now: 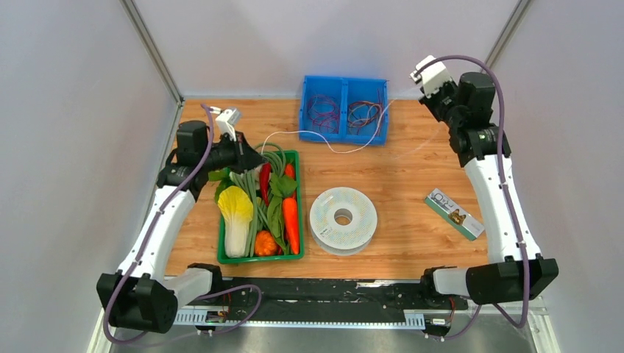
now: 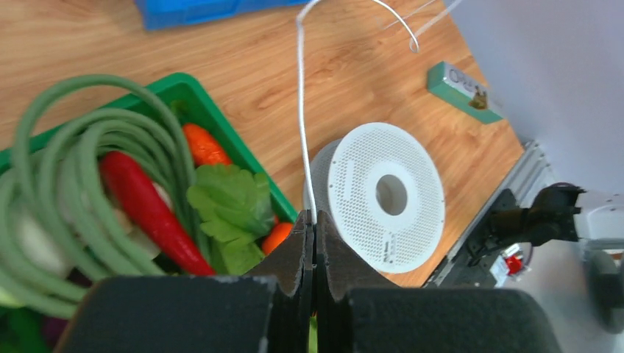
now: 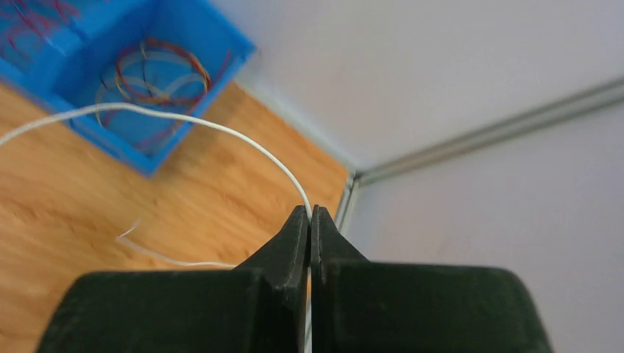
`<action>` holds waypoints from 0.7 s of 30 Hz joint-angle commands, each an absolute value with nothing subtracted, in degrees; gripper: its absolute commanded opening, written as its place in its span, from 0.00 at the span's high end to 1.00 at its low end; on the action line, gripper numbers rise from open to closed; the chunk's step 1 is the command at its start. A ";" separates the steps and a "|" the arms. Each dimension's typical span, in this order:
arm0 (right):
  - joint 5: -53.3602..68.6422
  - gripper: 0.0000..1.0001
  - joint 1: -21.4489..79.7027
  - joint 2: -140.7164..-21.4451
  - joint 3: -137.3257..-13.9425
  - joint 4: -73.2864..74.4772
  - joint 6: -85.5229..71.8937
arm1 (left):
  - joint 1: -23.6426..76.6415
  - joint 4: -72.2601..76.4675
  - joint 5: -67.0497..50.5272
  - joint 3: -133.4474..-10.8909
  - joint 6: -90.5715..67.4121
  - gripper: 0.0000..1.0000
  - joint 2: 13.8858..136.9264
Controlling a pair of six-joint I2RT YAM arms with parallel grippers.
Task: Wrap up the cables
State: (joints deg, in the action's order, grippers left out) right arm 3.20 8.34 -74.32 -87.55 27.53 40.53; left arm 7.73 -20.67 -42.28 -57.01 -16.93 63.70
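On the left, the left gripper (image 2: 314, 220) hovers above the far end of the green tray (image 1: 261, 258) of vegetables, its jaws pressed together on the white wire (image 2: 300, 110), which rises straight out of the pinch. From there the wire runs rightward across the table (image 1: 412, 169), sags in a loose curve past the front of the blue bin (image 1: 342, 138) with its small coloured coils, then climbs toward the far right corner. Between the arms and nearer the bases, the pale spool (image 1: 324, 217) lies flat just beside the tray. I cannot tell whether any of this loose stretch is joined to it. Further right a small green box (image 1: 454, 213) lies on the wood, well apart from everything. High at the far right, the right gripper (image 3: 310, 213) is likewise closed tight on the wire, the strand arching away from its tips toward the bin.

To my eye this is the set-up step: both arms have a hold on the slack length, and no winding has begun. The next move calls for stretching the strand taut between the grippers above the bin. Both arms would need to keep hold, with gentle tension throughout — a wire this thin could slip from the jaws.
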 commanded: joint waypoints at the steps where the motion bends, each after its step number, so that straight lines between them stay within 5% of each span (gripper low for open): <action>1: 5.01 1.00 1.77 -76.28 -85.53 38.83 48.05 | 4.58 -34.09 -38.16 -63.62 -5.55 1.00 62.40; 10: 4.04 1.00 -11.33 -84.63 -83.67 36.21 55.81 | -7.29 -36.65 -38.67 -78.74 -2.73 1.00 66.79; 21: 2.81 1.00 -12.83 -95.44 -87.88 36.82 56.96 | -7.65 -41.48 -46.31 -84.02 4.91 1.00 68.82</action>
State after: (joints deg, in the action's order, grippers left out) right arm 5.41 -11.70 -92.05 -83.00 37.65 56.31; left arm -7.11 -39.31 -42.30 -82.13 0.27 68.36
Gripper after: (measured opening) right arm 0.010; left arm 0.009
